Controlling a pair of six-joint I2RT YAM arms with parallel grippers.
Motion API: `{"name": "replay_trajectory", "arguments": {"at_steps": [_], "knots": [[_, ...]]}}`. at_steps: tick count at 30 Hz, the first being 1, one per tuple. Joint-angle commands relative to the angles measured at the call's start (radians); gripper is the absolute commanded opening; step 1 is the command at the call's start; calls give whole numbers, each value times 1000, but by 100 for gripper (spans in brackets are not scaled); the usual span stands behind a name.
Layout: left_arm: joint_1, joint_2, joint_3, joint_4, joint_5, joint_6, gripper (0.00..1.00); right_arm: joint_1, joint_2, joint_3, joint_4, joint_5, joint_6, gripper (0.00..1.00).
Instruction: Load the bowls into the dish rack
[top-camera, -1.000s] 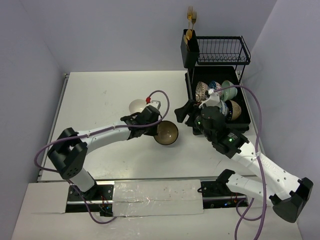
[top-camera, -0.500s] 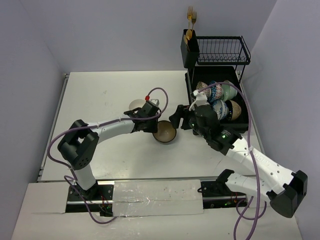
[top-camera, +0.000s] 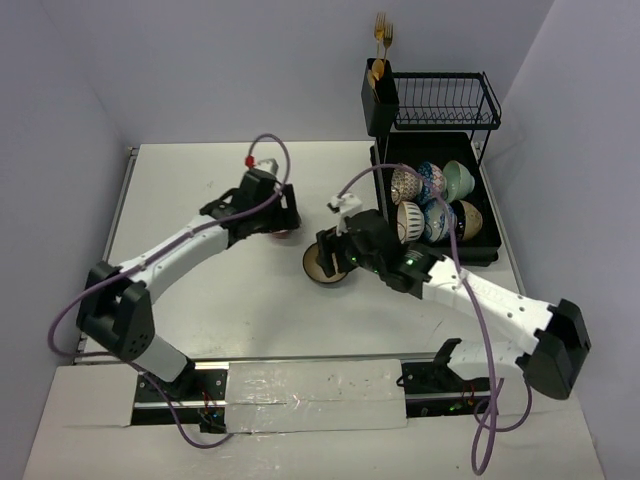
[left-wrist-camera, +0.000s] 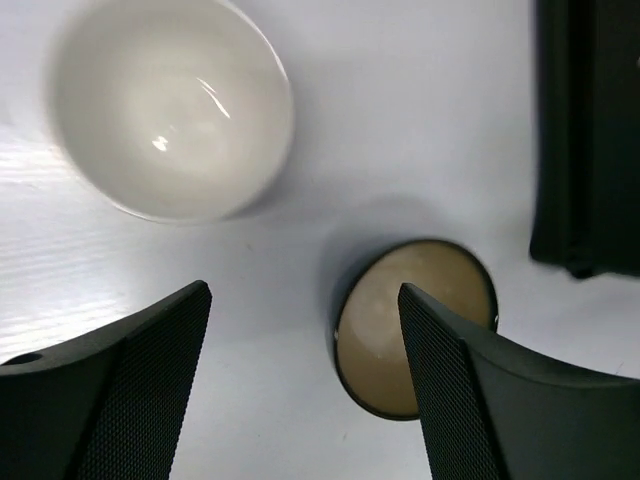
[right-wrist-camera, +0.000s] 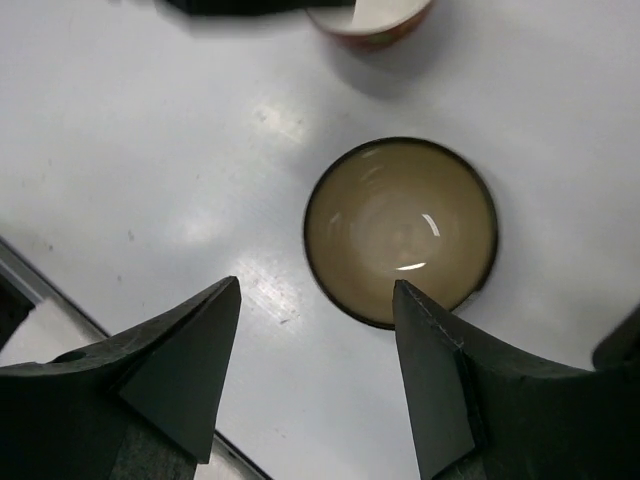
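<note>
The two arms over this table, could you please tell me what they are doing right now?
The job is loading bowls into the dish rack, where several bowls already stand. Two more sit on the table: a tan bowl with a dark rim and a white bowl, red outside. The right gripper hangs open above the tan bowl, the left gripper is open near the white bowl, and neither holds anything.

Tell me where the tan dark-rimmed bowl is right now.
Top view: the tan dark-rimmed bowl sits upright on the table, left of the dish rack, under the open right gripper; the white bowl is up-left of it, by the left gripper.
</note>
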Motion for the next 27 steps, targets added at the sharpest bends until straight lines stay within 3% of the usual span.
{"name": "replay_trajectory", "arguments": {"at_steps": [1, 6, 11, 15, 25, 27], "knots": [[93, -106, 30, -49, -21, 17, 82, 67, 94, 79, -27, 3, -62, 70], [302, -226, -39, -80, -21, 64, 83, 124, 244, 145, -86, 4, -42, 63], [423, -336, -126, -43, -74, 112, 84, 150, 375, 216, -126, 24, -54, 59], [456, -380, -212, 11, -93, 109, 84, 163, 467, 282, -174, 72, -60, 56], [466, -369, -211, 5, -102, 130, 84, 166, 611, 357, -195, 170, -83, 53], [466, -370, -212, 6, -96, 130, 84, 166, 626, 363, -200, 173, -82, 46]]}}
